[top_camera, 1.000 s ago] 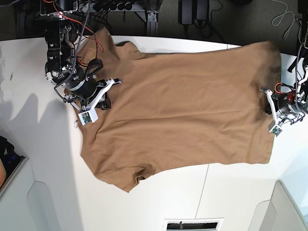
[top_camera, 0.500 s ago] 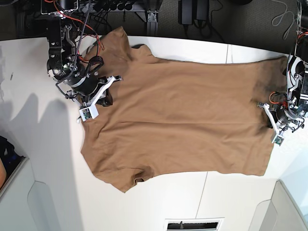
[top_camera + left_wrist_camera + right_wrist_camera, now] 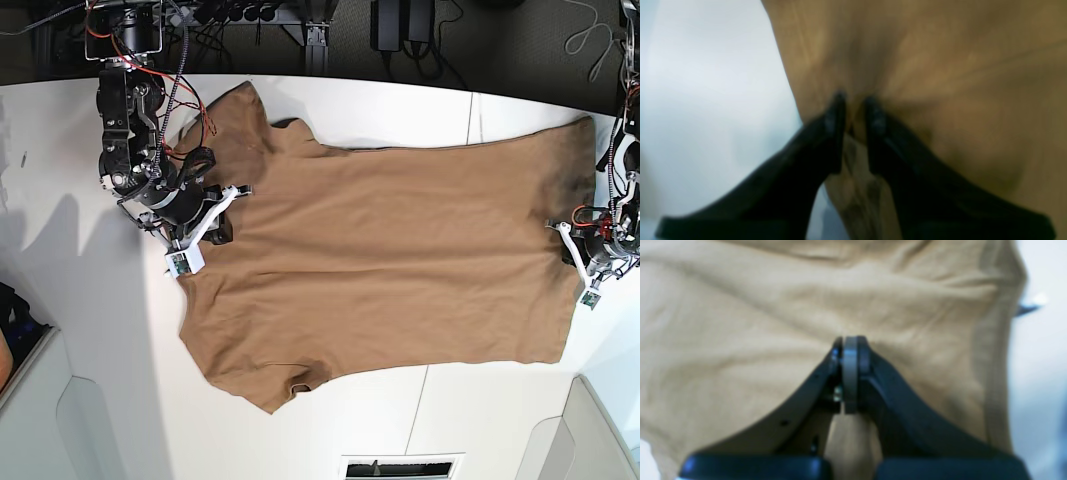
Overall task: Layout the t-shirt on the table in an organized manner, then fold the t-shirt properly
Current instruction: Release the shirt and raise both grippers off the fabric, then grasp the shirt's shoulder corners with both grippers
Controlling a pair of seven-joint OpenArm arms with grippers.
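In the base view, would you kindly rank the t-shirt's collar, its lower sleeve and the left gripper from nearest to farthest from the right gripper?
1. The collar, right at the right gripper, on the view's left.
2. The lower sleeve, towards the near table edge.
3. The left gripper, at the t-shirt hem, far right of the view.

This looks like a robotics lab or test bench rather than a home. A white panelled table (image 3: 300, 430) with thin dark seams carries two bare-frame arms with exposed red wiring (image 3: 190, 105). Beyond the right gripper (image 3: 222, 205), past the table's far edge, hang black cables and what may be power bricks (image 3: 405, 25).
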